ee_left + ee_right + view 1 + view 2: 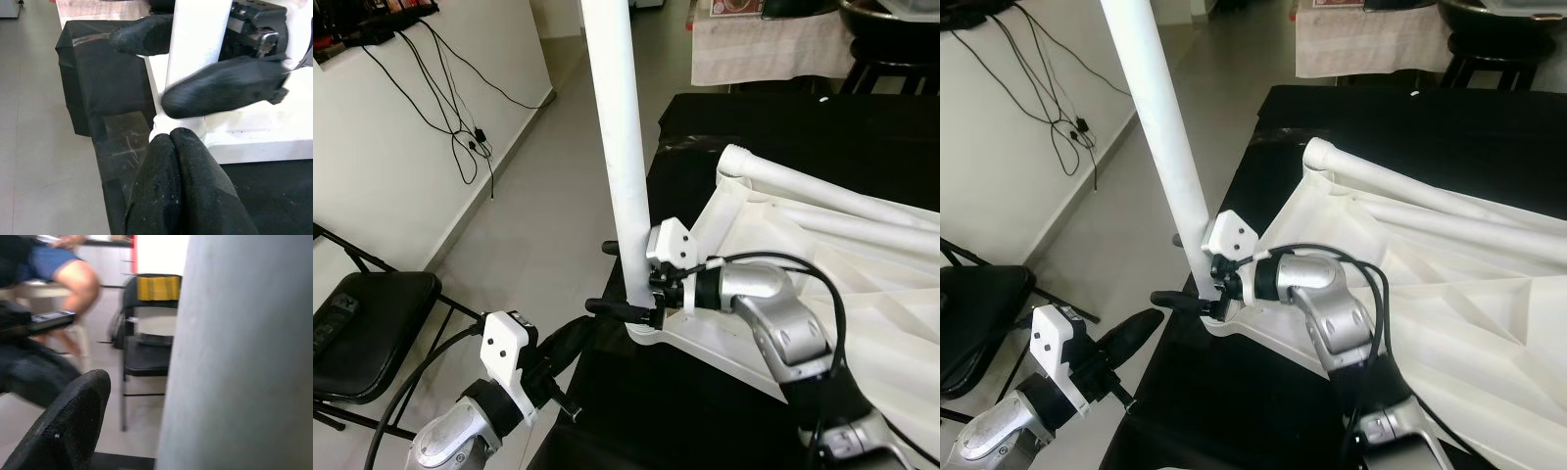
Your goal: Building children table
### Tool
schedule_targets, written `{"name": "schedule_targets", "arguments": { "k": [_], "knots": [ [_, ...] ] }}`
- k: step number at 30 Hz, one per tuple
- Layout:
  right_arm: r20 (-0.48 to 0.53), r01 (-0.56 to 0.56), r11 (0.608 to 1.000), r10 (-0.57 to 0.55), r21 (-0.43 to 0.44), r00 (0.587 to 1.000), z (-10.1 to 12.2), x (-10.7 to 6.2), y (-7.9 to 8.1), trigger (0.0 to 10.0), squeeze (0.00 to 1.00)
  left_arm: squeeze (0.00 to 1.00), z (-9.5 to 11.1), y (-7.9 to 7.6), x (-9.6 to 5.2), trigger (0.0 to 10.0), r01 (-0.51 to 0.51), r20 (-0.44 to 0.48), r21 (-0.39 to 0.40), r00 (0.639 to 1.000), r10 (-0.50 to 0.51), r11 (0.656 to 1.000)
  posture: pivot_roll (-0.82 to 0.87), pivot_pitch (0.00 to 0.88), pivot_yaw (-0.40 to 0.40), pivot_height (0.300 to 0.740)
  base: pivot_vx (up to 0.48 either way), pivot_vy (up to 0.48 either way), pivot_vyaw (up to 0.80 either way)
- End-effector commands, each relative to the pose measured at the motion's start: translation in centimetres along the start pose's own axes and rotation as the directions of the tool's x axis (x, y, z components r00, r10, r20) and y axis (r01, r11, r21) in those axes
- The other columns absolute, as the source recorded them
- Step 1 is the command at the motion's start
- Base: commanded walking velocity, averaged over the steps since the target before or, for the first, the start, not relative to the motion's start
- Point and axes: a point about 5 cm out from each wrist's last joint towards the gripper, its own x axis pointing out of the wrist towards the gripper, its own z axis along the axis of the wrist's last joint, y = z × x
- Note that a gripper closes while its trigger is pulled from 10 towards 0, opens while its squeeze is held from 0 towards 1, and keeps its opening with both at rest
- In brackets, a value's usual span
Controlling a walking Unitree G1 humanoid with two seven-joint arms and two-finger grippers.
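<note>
Nearest to me, the left claw (570, 338) hangs low at the edge of the black-covered surface (705, 411), its two black fingers pressed together on nothing, the tips just short of the foot of the leg.

A little further in, the right claw (628, 277) is open around the white table leg (619, 127) close to its bottom end, one finger on each side of the tube. The leg stands nearly upright, leaning slightly, with its foot set into the corner of the white tabletop (822, 255), which lies upside down on the surface with its ribbed underside showing.

My worry is the long lever above that low claw. If the leg is not fully seated in its corner socket, the tall upper part could swing and twist out of the claw, or pry the corner up. That corner also sits right at the edge of the surface, so a hard sideways push might slide the tabletop off toward the floor.

Beyond, the black surface runs back toward a cloth-covered table (769, 44). To the left a black folding chair (372, 333) stands on the pale tiled floor, and dark cables (460, 108) trail down the white wall.
</note>
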Motion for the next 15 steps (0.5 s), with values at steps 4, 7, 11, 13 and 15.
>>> {"name": "schedule_targets", "arguments": {
  "k": [4, 7, 11, 13, 15],
  "knots": [
    [0.021, -0.100, 0.995, 0.100, 0.023, 0.995, 0.1, 1.1, 0.6, 10.0, 0.00, 0.00, -0.5, 0.1, -0.3, 10.0, -0.016, -0.024, -0.001, 1.000, 0.016, 1.000, -0.04, 0.105, 0.089, 0.740, 0.000, 0.000, 0.00],
    [0.061, -0.194, 0.979, 0.191, 0.054, 0.980, 0.7, 1.2, 0.0, 10.0, 0.00, 0.00, -0.5, 0.0, -0.4, 10.0, -0.017, -0.024, 0.000, 1.000, 0.017, 1.000, -0.03, 0.109, 0.090, 0.740, 0.000, 0.000, 0.00],
    [0.072, -0.224, 0.973, 0.220, 0.061, 0.973, 0.9, 1.2, -0.1, 4.4, 0.00, 0.00, -0.5, -0.1, -0.4, 10.0, -0.017, -0.024, 0.000, 1.000, 0.017, 1.000, -0.04, 0.109, 0.089, 0.740, 0.000, 0.000, 0.00],
    [0.090, -0.260, 0.963, 0.254, 0.067, 0.963, 0.9, 1.1, -0.4, 0.0, 0.00, 0.00, -0.5, -0.2, -0.3, 10.0, -0.014, -0.024, -0.002, 1.000, 0.014, 1.000, -0.04, 0.107, 0.087, 0.740, 0.000, 0.000, 0.00],
    [0.097, -0.266, 0.962, 0.259, 0.068, 0.961, 0.9, 1.0, -0.4, 0.0, 0.00, 0.00, -0.5, -0.2, -0.3, 10.0, -0.014, -0.024, -0.002, 1.000, 0.014, 1.000, -0.04, 0.106, 0.089, 0.740, 0.000, 0.000, 0.00]
  ]
}}
